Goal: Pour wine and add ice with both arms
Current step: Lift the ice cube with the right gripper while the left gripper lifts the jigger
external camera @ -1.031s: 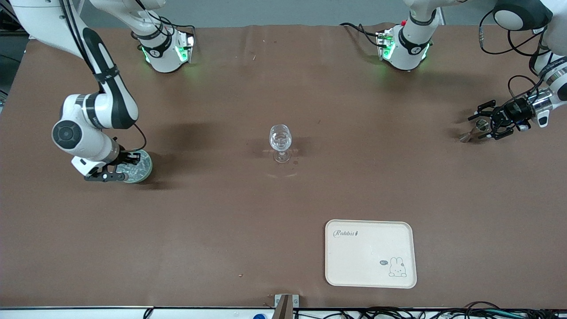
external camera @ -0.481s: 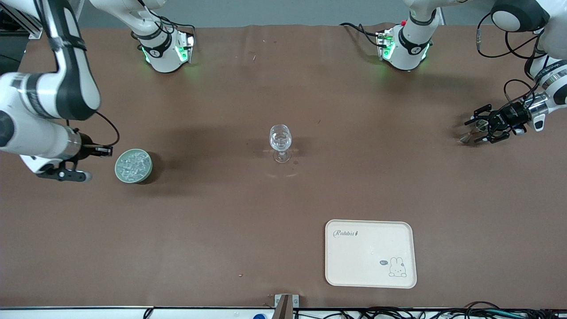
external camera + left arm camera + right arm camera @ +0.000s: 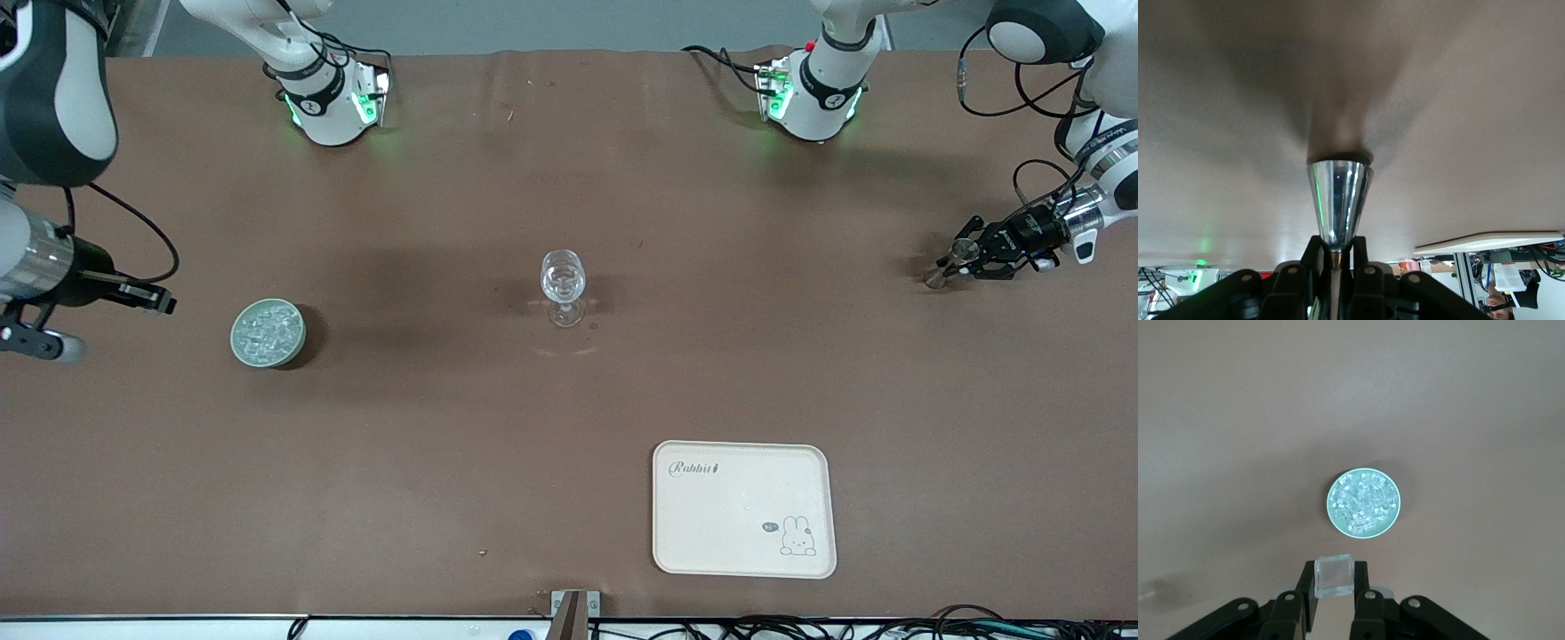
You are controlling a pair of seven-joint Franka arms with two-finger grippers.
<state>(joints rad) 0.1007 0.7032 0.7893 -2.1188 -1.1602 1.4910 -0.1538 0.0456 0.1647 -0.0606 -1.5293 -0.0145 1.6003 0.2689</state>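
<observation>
Ice fills a pale green bowl on the brown worktop toward the right arm's end, and one clear cube is clamped in the jaws of the right gripper, raised over the worktop beside the bowl. The left gripper, low at the left arm's end, has its jaws closed on the waist of a shiny metal measuring cup standing on the worktop. A stemmed glass stands mid-worktop, with a cream tray nearer the front camera.

Clear ice chunks heaped in green bowl; one cube clamped in right end effector.
</observation>
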